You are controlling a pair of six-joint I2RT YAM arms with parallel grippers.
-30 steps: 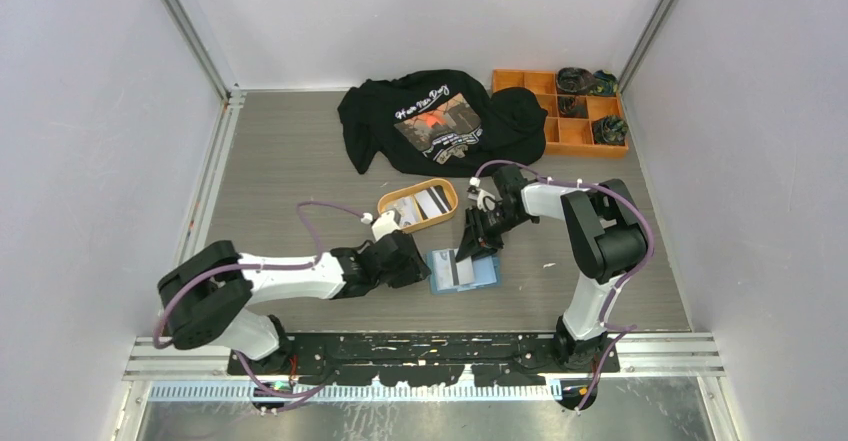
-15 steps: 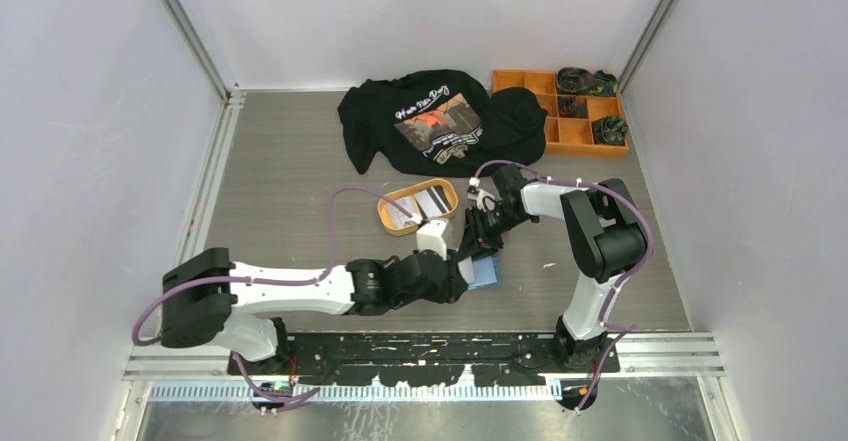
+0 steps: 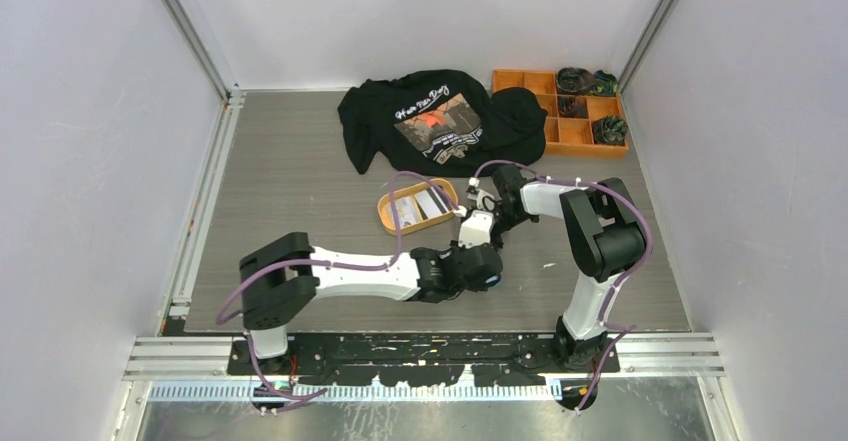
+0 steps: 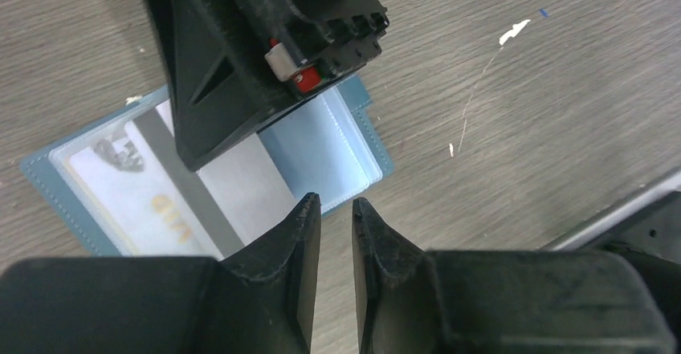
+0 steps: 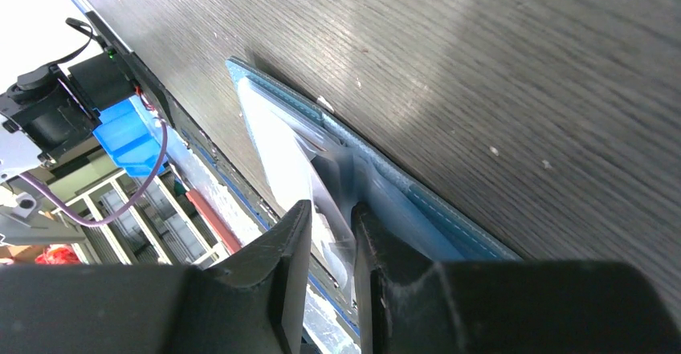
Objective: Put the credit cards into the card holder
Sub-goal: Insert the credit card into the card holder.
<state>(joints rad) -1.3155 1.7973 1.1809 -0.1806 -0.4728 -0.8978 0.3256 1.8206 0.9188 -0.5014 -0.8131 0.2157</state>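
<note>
The right gripper [image 5: 331,211] pinches the open card holder [image 4: 333,149], which lies just ahead of the narrow, empty left gripper [image 4: 336,209].

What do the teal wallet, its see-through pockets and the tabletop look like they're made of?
The small teal folding card holder looks like leather or faux leather: matte, stitched along the edge. Its clear inner pockets look like glossy soft plastic; a pale card shows through. The grey tabletop seems wood-grain laminate, lightly scratched.
</note>
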